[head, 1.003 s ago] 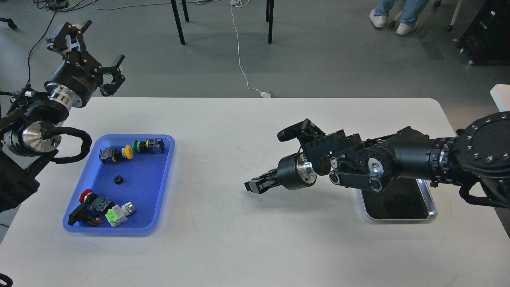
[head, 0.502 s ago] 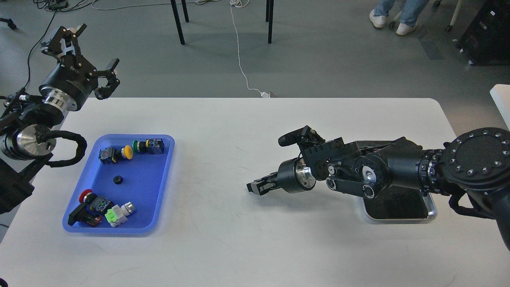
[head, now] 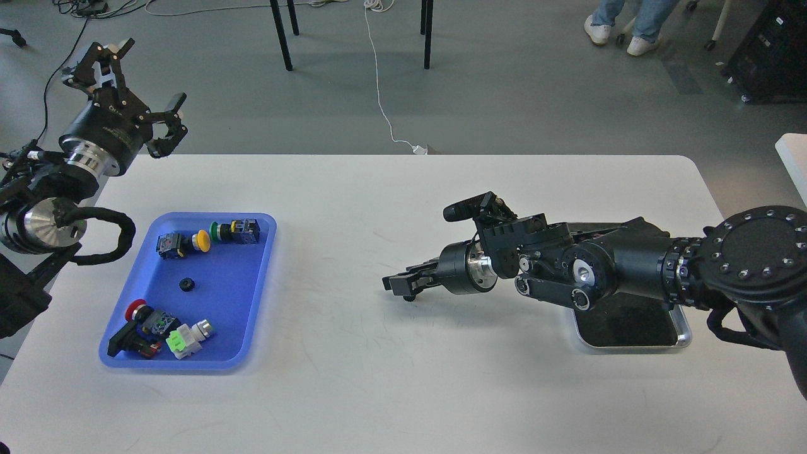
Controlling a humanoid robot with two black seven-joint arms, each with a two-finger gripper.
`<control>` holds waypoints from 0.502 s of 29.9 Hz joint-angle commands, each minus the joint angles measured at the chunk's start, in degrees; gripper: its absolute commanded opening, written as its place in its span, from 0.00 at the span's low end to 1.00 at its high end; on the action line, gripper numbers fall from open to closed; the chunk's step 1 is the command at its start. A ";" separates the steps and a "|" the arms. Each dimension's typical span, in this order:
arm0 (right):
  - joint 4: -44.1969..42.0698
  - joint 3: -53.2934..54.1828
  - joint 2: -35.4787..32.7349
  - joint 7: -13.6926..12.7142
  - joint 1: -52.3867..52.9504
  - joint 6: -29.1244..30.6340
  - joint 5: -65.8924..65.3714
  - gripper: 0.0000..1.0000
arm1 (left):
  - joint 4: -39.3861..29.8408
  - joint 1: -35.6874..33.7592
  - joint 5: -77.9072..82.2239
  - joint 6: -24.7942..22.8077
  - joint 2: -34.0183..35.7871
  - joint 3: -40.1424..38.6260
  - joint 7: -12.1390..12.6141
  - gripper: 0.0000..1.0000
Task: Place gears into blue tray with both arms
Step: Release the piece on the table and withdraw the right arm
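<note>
While left gripper (head: 135, 85) stays spread, right gripper (head: 398, 285), grip unclear, has edged left.

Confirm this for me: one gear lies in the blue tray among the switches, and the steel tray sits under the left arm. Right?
Not quite. The steel tray sits under the right arm, not the left, as the head view shows. The rest holds: one gear lies in the blue tray among the switches.
</note>
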 commanded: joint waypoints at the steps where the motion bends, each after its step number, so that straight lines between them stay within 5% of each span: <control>1: 0.15 7.76 -5.59 -0.27 1.92 0.07 0.94 0.84 | -0.38 -0.17 -0.02 0.03 1.90 -0.07 0.28 0.98; 9: 1.20 26.93 -22.90 -0.01 -0.62 0.77 2.35 0.93 | -7.23 -1.92 7.51 -3.83 4.54 0.64 3.35 0.98; 15: 4.96 39.28 -32.02 0.08 -8.15 1.21 11.96 0.94 | -12.74 -3.51 21.47 -3.93 4.45 -0.07 2.92 0.98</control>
